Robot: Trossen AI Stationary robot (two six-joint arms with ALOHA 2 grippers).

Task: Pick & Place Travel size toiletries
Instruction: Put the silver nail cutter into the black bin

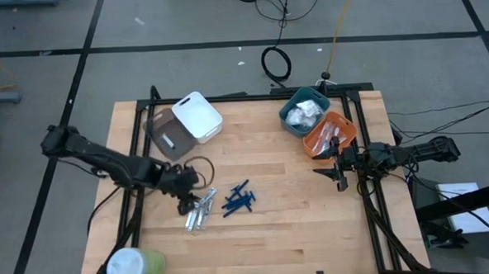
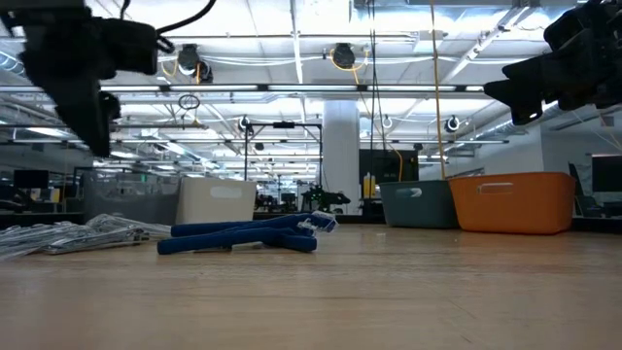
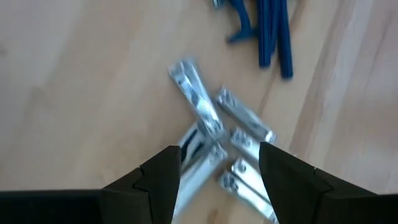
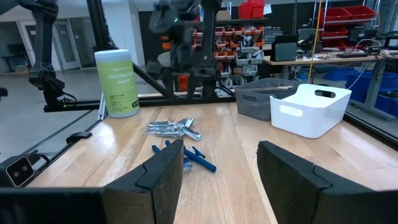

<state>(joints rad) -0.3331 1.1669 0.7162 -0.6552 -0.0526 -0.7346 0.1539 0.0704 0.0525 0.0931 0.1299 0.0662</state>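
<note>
Several small flat silver metal pieces lie in a loose pile on the table, also seen in the left wrist view as silver metal pieces [image 3: 214, 140]. Right beside them lie several dark blue sticks [image 1: 239, 201], crossed over one another. My left gripper [image 3: 217, 168] hangs open above the silver pile, clear of it; in the low view the left gripper [image 2: 92, 117] is well above the tabletop. My right gripper [image 1: 339, 172] waits open and empty by the table's right edge, beside the orange bin [image 1: 331, 134]. White packets [image 1: 303, 112] rest in the teal bin.
At the far side stand the white bin [image 1: 199, 117] and a grey clear bin [image 1: 163, 135] on the left, and the teal bin [image 1: 293, 98] with the orange bin on the right. A green canister of wipes with a white lid [image 1: 134, 266] stands at the near left corner.
</note>
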